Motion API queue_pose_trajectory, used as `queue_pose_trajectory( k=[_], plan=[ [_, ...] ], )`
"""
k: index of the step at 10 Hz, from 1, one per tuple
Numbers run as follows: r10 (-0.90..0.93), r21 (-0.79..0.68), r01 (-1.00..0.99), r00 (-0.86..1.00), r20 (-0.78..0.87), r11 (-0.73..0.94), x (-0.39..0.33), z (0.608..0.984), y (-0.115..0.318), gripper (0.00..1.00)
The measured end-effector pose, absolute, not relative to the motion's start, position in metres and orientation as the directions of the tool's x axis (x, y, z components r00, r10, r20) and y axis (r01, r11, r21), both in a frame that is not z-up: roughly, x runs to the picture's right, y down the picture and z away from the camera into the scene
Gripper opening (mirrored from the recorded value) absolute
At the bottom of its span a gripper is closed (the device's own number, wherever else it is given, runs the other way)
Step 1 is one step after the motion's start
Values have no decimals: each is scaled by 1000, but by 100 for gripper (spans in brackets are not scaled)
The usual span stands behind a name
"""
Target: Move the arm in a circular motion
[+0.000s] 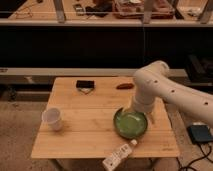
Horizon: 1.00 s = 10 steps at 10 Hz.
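Observation:
The arm (172,92) is thick, white and tubular with small dark dots, and it enters from the right edge. Its rounded joint (150,75) stands over the table's right side and the last link drops down from there. The pale gripper (139,111) hangs right over the far rim of the green bowl (130,125). It holds nothing that I can make out.
The wooden table (80,145) carries a white cup (52,119) at left, a black flat object (85,85) and a small reddish item (125,86) at the back, and a white bottle (119,156) lying at the front edge. A dark device (200,134) lies on the floor at right. Shelving runs behind.

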<state>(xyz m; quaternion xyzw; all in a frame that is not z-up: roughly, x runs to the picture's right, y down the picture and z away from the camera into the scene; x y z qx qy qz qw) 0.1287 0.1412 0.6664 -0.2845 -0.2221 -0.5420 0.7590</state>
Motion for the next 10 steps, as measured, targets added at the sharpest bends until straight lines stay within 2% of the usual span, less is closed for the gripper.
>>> queue_pose_trajectory(
  k=[3,6,8,10],
  plan=[
    [-709,7,993,78,701,116,12,669,164,80],
    [-734,189,981,-97,672,43,-72,703,143,80],
    [-786,237,971,-153,599,-9,-85,772,91,80],
    [-826,153,987,-127,550,-50,-22,840,31,80]
  ],
)
